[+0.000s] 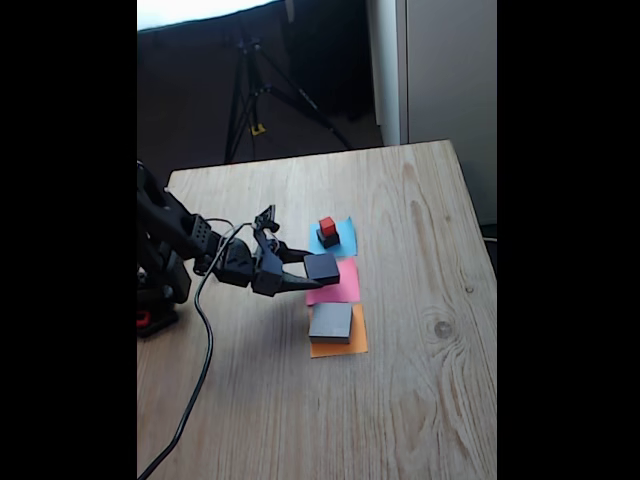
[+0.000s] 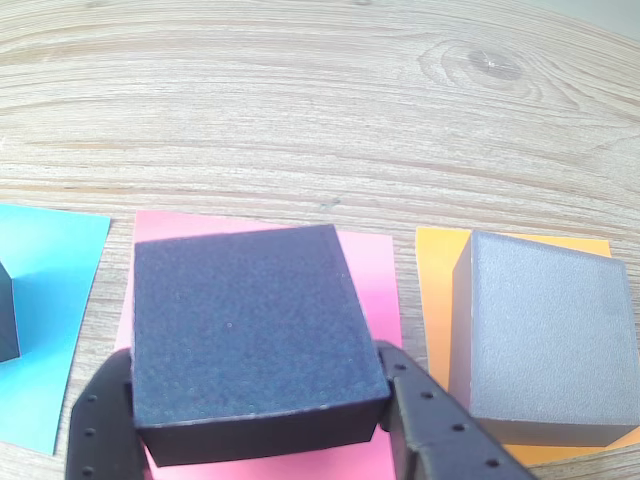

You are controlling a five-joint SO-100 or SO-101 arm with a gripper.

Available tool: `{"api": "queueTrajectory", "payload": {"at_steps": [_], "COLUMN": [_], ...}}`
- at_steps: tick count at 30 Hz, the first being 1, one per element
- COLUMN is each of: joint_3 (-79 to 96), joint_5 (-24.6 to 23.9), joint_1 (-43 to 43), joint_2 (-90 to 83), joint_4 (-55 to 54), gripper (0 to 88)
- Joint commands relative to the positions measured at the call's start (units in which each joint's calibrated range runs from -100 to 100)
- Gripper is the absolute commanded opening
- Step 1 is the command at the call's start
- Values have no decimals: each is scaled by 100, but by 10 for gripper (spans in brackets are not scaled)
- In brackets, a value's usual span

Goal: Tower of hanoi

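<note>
One pale wooden counter (image 1: 420, 400), grained and marked with a dark knot toward its right side in the fixed view, carries everything; behind its far edge the room is dim, with a black tripod (image 1: 255, 95) standing on a dark floor, a bright strip of light at the top and a light grey panel at the far right. Three paper squares lie in a row on the counter: a blue one (image 1: 346, 240) farthest, a pink one (image 1: 340, 288) in the middle and an orange one (image 1: 345, 345) nearest. Four blocks are in sight. The large grey block (image 1: 331, 321) sits on the orange paper. The small black cube (image 1: 327, 238) rests on the blue paper with the tiny red cube (image 1: 327, 226) on top of it. The medium black block (image 1: 322, 267) is held over the pink paper, clamped between the fingers of the hand (image 2: 260, 420), which press on its left and right sides in the wrist view. One black cable (image 1: 200, 370) trails from the arm toward the near edge.
</note>
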Motion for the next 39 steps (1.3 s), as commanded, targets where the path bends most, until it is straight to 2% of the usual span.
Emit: {"api": "queueTrajectory", "payload": {"at_steps": [1, 8, 27, 31, 39], "joint_3": [-20, -138, -501, -501, -511], "joint_5": [52, 52, 52, 52, 52], "joint_1": [8, 83, 75, 108, 116], "joint_2": [363, 954, 1575, 1559, 1529], "joint_4": [-686, -1131, -1349, -1358, -1374], "gripper": [146, 150, 167, 204, 341]}}
